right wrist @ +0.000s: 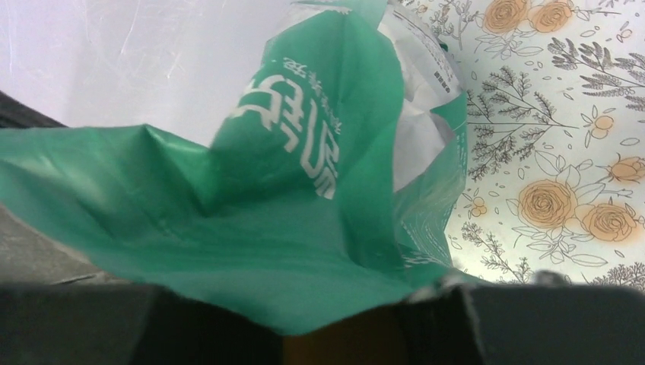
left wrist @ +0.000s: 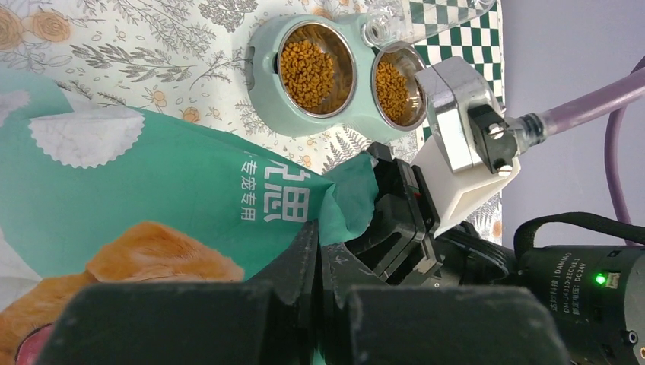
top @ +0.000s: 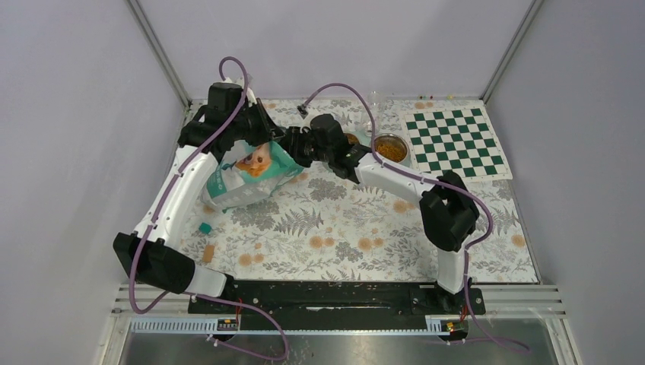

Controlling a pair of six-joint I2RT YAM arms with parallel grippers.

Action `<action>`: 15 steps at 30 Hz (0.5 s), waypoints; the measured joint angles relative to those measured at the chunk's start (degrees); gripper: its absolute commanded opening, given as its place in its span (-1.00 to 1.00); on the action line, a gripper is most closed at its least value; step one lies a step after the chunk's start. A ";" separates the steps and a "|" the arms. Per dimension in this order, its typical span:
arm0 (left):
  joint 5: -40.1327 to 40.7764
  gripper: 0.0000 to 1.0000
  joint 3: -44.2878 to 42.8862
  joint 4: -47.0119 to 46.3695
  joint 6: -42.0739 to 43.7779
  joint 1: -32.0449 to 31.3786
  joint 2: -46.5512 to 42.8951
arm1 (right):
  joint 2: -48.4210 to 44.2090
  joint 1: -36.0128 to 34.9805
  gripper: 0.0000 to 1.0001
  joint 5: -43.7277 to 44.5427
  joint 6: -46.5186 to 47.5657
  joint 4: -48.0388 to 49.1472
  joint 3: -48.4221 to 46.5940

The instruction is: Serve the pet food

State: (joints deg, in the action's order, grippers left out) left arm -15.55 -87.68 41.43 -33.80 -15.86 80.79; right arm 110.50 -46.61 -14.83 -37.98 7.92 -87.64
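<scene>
We see the kibble (left wrist: pixel 308 68) heaped in both steel cups of the mint feeder (left wrist: pixel 266 103), which sits at the far side of the floral cloth (top: pixel 342 228), just left of the checkered mat (top: pixel 456 141). The teal bag (top: pixel 247 179) is at the far left, tilted, its mouth facing right toward the feeder. The left gripper (left wrist: pixel 319 236) is clenched on the bag's rim. The right gripper (top: pixel 295 147) is at the bag's mouth, its jaws partly closed. Green film drapes over them and something orange-brown shows in between. We cannot tell what it is, or whether the jaws are gripping it.
</scene>
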 measured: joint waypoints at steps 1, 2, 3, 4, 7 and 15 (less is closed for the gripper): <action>-0.15 -1.00 -0.02 -0.02 -0.24 0.00 0.28 | 0.20 0.02 -1.00 -0.72 0.39 0.26 -0.04; -0.44 -1.00 -0.04 -0.13 -0.50 0.00 0.59 | 0.48 0.15 -1.00 -1.60 0.92 0.44 -0.22; -0.61 -1.00 -0.07 -0.35 -0.72 0.00 0.85 | 0.74 0.26 -1.00 -2.49 1.36 0.61 -0.35; -0.81 -1.00 -0.15 -0.46 -0.85 0.00 1.20 | 1.01 0.37 -1.00 -3.28 1.60 0.87 -0.46; -0.96 -1.00 -0.70 -0.66 -1.27 0.00 2.36 | 2.08 1.05 -1.00 -6.40 1.68 2.73 -0.46; -0.79 -1.00 -0.90 0.07 -1.77 0.00 3.67 | 4.26 1.84 -1.00 -14.43 -5.16 11.89 2.69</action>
State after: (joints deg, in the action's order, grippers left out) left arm -16.34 -88.58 41.50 -35.57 -15.86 84.47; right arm 114.76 -44.77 -29.26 -43.13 19.81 -84.95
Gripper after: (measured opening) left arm 0.010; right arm 0.350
